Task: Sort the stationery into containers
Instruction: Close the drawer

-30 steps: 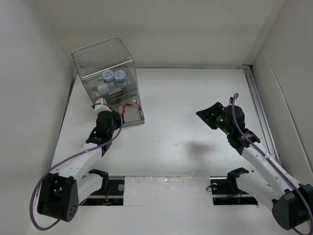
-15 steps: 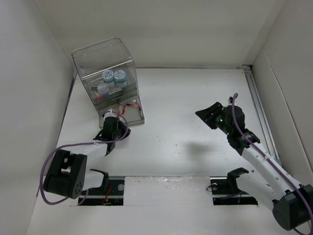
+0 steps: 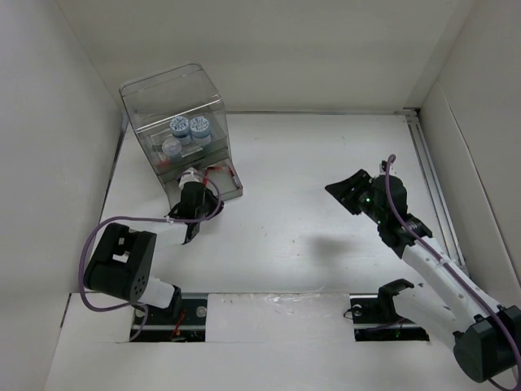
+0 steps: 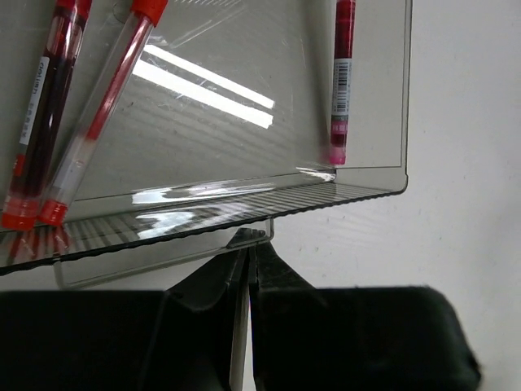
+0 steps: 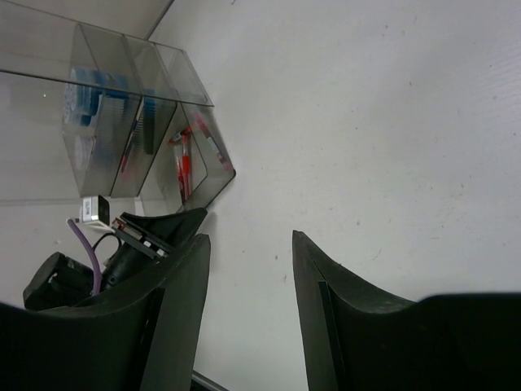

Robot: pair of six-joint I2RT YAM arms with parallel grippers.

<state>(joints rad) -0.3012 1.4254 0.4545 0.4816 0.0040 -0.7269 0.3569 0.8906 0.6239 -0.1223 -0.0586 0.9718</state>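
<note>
Three red pens [image 4: 98, 114] lie in the lowest drawer [image 4: 244, 208] of the clear organizer [image 3: 175, 122], which stands at the far left of the table. The drawer is pulled out toward the near side. Two pens are together at its left and one is alone along its right wall. Two blue-white rolls [image 3: 189, 126] sit higher up inside the organizer, behind its transparent lid.

The left gripper [image 4: 248, 252] is pressed fully closed, and its tips are at the front lip of the drawer, just at the small tab under the edge. I cannot tell whether the tab is pinched between the fingers or only touched. The right gripper [image 5: 248, 244] hangs above the bare table on the right, well apart from the organizer, with its jaws about half apart and nothing between them.

No loose stationery shows on the table, so I judge the sorting is nearly finished and the step in hand concerns the open drawer. The next move probably is to push the drawer straight toward the far side until it is flush. The push must stay in line with the drawer, because the light organizer may slide or turn on the smooth table.
</note>
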